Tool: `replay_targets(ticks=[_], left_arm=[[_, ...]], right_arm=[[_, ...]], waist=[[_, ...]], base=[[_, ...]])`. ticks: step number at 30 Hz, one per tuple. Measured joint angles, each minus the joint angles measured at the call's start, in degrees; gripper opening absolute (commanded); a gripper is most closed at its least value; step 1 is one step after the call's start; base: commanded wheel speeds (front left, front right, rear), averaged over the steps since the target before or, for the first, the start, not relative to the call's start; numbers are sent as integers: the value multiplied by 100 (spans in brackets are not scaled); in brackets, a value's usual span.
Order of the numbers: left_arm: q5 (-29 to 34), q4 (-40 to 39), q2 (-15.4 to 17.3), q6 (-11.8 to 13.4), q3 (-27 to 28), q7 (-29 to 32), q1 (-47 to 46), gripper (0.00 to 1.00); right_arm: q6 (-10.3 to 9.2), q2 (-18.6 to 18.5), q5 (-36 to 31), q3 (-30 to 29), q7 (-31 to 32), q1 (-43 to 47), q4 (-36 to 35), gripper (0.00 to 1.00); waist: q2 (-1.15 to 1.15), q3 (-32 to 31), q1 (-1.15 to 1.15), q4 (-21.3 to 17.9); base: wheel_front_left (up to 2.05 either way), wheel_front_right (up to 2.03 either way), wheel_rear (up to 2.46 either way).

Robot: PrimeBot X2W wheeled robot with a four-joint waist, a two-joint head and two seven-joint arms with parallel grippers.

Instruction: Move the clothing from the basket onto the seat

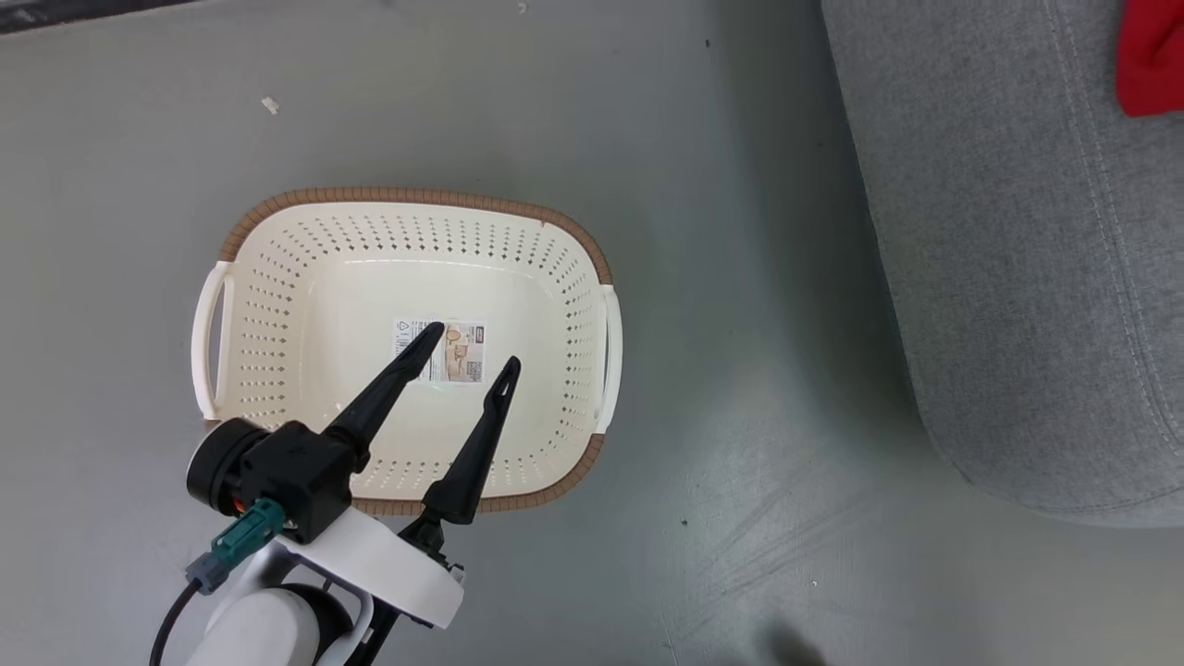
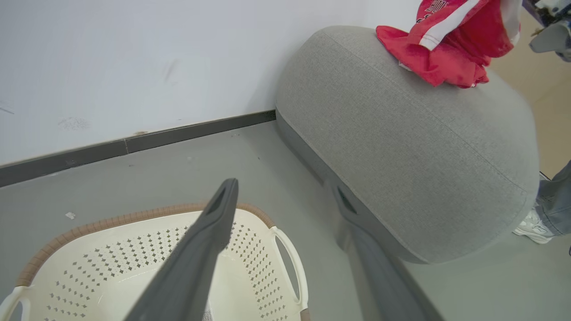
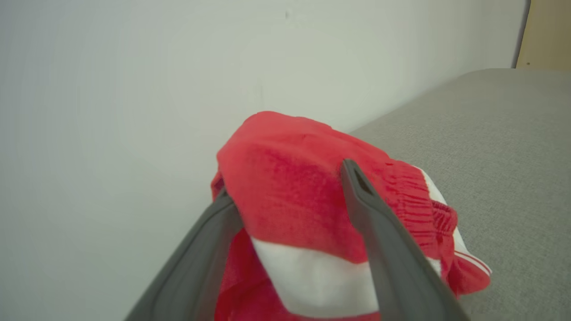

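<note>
the basket [image 1: 416,196] sits on the grey floor [image 1: 740,370] with nothing in it but a paper label [image 1: 462,353] stuck to its bottom. the left pincer [image 1: 472,349] hangs above the basket's inside, its two dark fingers spread wide and gripping nothing, the tips over the label. a small pale scrap [image 1: 269,104] lies on the floor beyond the basket's far left corner.

to the right of the basket, apart from it across a strip of floor, stands the seat [image 1: 1017,277]. the clothing [image 2: 446,58] is out of the basket and lies bunched on top of the seat, red with white panels and a white stripe, near the white wall [image 2: 134,58].

the right pincer [image 3: 285,178] is at the clothing, well away from the basket. its fingers stand spread wide with the heap of red and white fabric bulging between them, one finger partly behind the cloth, the other in front of it.

past the seat's end farthest from the basket, a person's white shoe [image 2: 533,227] and denim leg [image 2: 555,198] show.
</note>
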Motion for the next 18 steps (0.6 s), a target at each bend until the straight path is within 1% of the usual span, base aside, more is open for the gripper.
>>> replay_targets(ticks=[3,12,18], left_arm=[[-20,116,-60,0,-1,-93,0,100],[-162,406,-177,-24,-20,-237,49,100],[-240,557,-256,-24,-13,-357,102,100]], right_arm=[[0,97,47,226,-1,285,-118,100],[0,319,172,633,-10,1231,-454,100],[0,486,204,1137,-18,1525,-946,100]], waist=[[0,-136,0,-18],[0,-580,0,-64],[0,-867,0,-92]], base=[[0,0,0],[0,0,0],[0,0,0]])
